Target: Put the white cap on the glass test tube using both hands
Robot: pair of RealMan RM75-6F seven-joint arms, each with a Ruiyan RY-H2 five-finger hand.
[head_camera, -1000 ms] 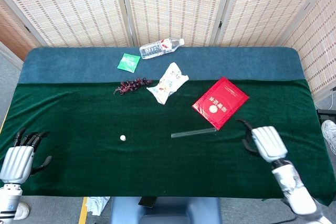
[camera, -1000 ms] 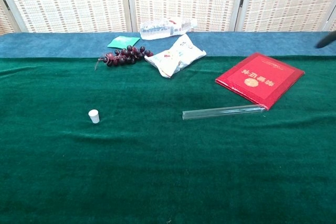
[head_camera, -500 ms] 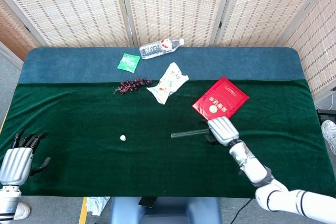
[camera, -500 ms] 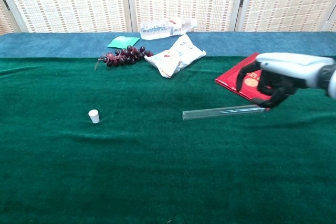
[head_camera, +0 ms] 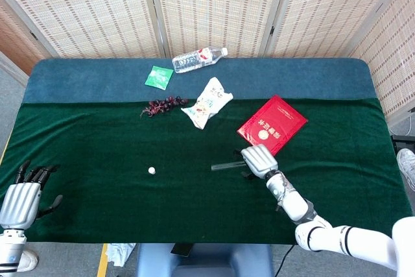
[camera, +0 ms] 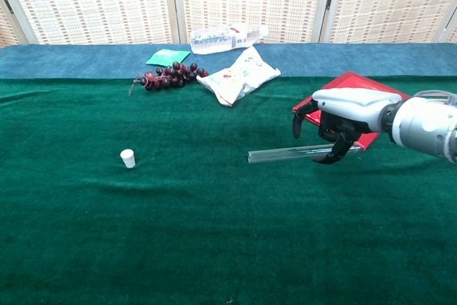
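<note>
The glass tube (camera: 301, 152) lies flat on the green cloth (camera: 214, 233), long axis left-right, directly under my right hand (camera: 341, 113) — fingers spread, empty — while the white cap (camera: 128, 158) stands well apart, nearer my open left hand (head_camera: 23, 199).

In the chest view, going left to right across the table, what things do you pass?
White cap → green packet → grapes → water bottle → snack bag → glass test tube → right robot hand, hovering over the tube's right part in front of the red booklet.
</note>
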